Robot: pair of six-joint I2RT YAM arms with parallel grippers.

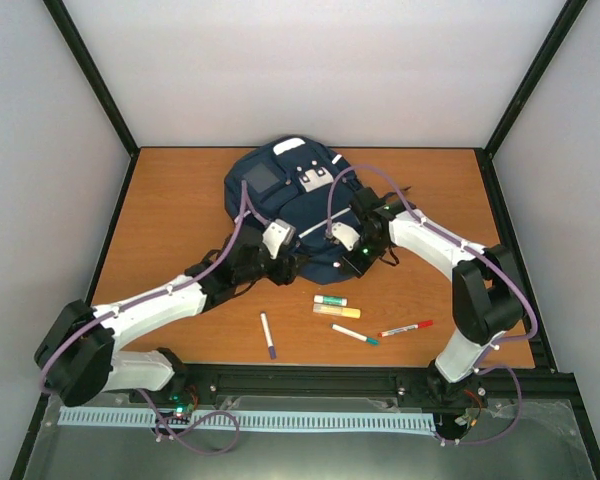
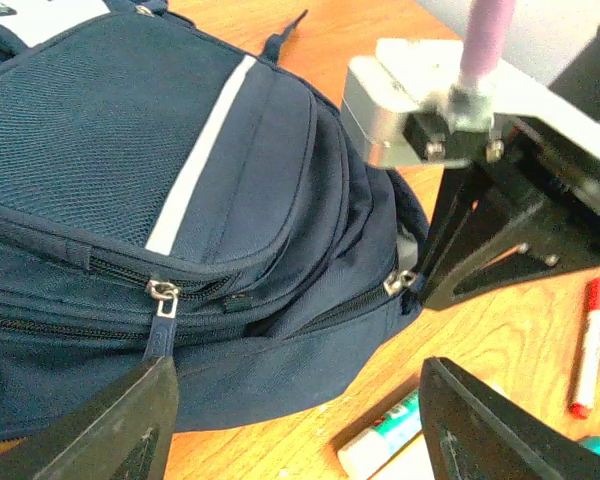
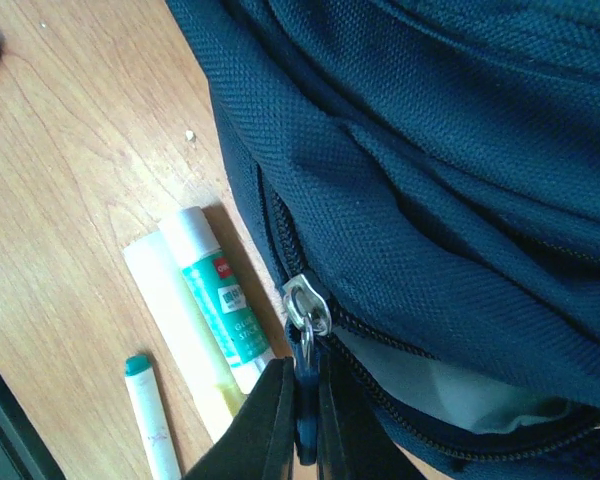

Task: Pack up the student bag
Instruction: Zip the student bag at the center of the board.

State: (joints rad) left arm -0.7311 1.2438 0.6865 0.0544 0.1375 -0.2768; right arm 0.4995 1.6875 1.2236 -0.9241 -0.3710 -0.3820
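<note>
The navy student bag (image 1: 290, 200) with a white stripe lies on the wooden table, also in the left wrist view (image 2: 130, 180) and the right wrist view (image 3: 430, 150). My right gripper (image 3: 305, 420) is shut on the blue pull tab of a silver zipper slider (image 3: 305, 305) at the bag's near edge; the zip is partly open and shows grey lining (image 3: 450, 385). It sits at the bag's near right side (image 1: 352, 255). My left gripper (image 2: 295, 420) is open and empty, its fingers (image 2: 120, 420) just in front of the bag's near edge, near another zipper pull (image 2: 163, 310). It shows from above (image 1: 290, 262).
A green glue stick (image 1: 330, 300) and a yellow-white marker (image 1: 337, 311) lie just in front of the bag, also in the right wrist view (image 3: 220, 295). A green-capped pen (image 1: 355, 334), a red marker (image 1: 407, 327) and a purple-capped pen (image 1: 268, 335) lie nearer the front edge.
</note>
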